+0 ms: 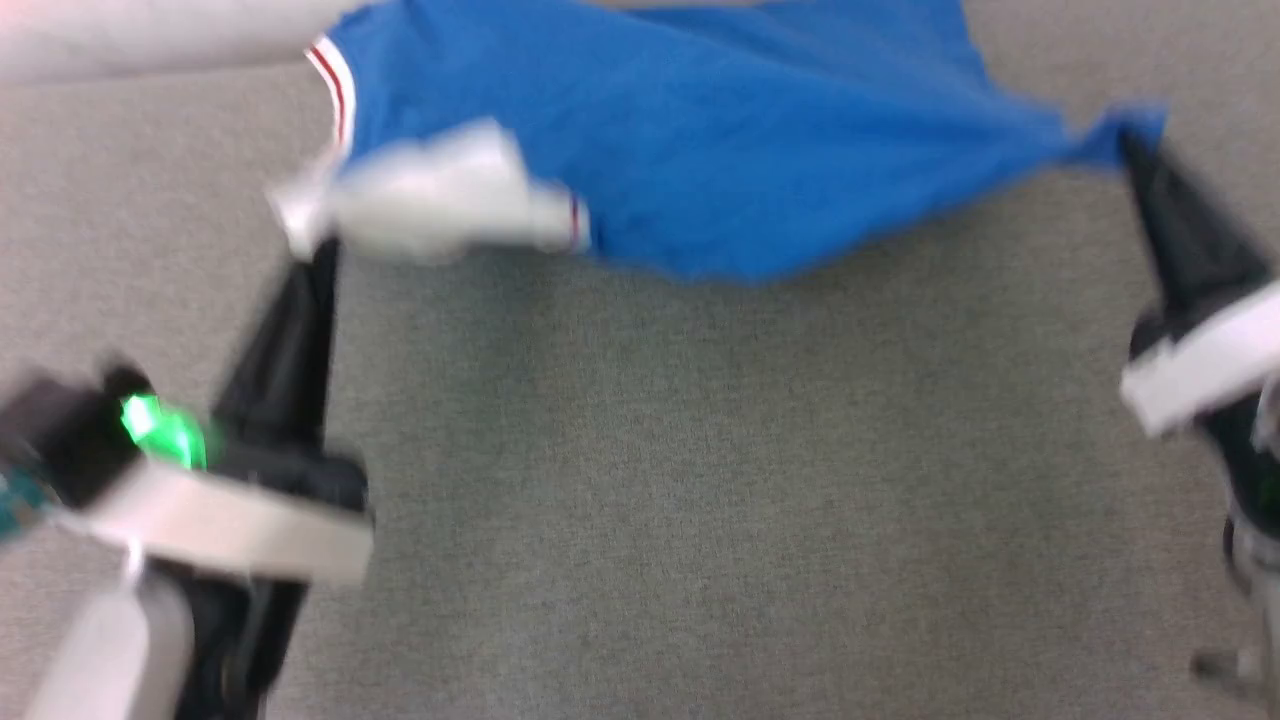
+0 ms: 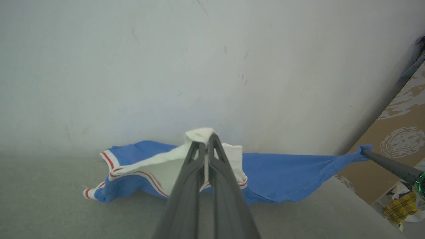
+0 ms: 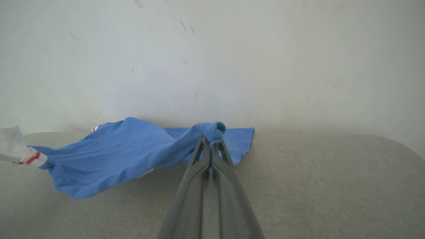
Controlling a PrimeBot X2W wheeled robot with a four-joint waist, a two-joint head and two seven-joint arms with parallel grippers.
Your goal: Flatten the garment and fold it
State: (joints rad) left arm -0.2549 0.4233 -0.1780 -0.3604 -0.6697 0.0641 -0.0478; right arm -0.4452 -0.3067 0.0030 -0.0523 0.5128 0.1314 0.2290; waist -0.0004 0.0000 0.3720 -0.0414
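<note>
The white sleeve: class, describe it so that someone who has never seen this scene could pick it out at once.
Over the grey surface before the pale wall, the garment hangs stretched between the left gripper and the right gripper. At the left gripper's end, pinched in its fingers, is the sleeve. Unlike the blue body, it is white with a red-and-white striped cuff.

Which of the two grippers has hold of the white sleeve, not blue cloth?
The left gripper: it is shut on the white sleeve of the garment. The right gripper pinches a blue corner instead.
</note>
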